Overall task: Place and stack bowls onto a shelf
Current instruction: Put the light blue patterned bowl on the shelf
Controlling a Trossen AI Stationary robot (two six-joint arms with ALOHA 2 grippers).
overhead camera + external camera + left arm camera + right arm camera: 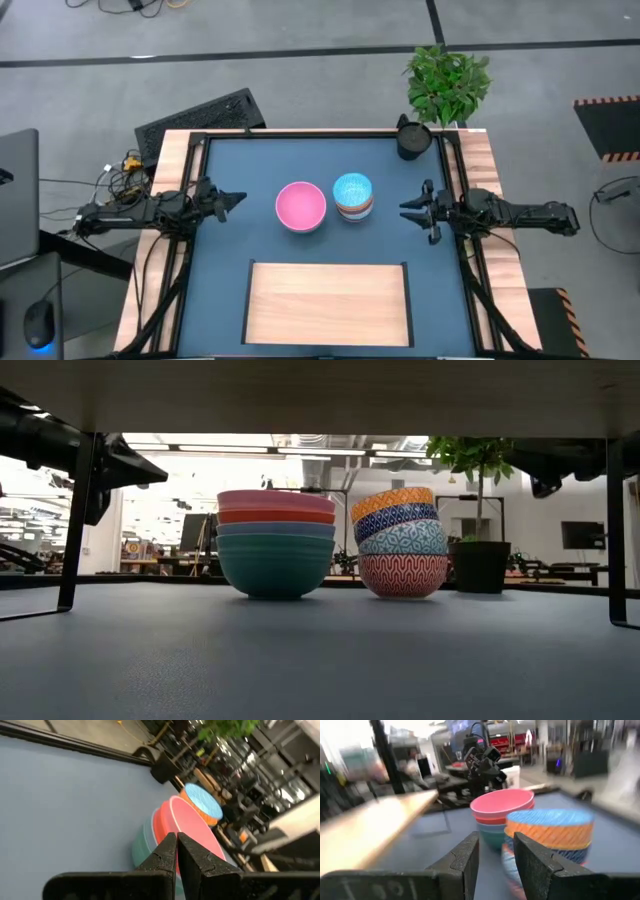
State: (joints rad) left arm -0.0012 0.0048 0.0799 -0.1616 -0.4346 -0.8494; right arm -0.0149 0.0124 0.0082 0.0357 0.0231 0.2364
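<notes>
Two stacks of bowls stand side by side mid-table, their bottom bowls resting on the dark blue top. The wide plain stack [300, 206] [275, 545] has a pink bowl on top, with red and green-blue ones under it. The smaller patterned stack [352, 195] [402, 544] is topped by a light-blue and orange bowl. The pale wooden shelf [328, 302] lies flat near the table's front edge. My left gripper [238, 199] [177, 851] hovers shut at the left of the pink stack, pointing level at it. My right gripper [406, 211] [496, 856] hovers open at the right of the patterned stack.
A dark pot [412, 140] stands at the far right corner, with a plant [447, 80] growing from it. A large black box lies beyond the far left corner. Black frame rails [455, 170] run along the table's sides. Bare tabletop [250, 170] surrounds the stacks.
</notes>
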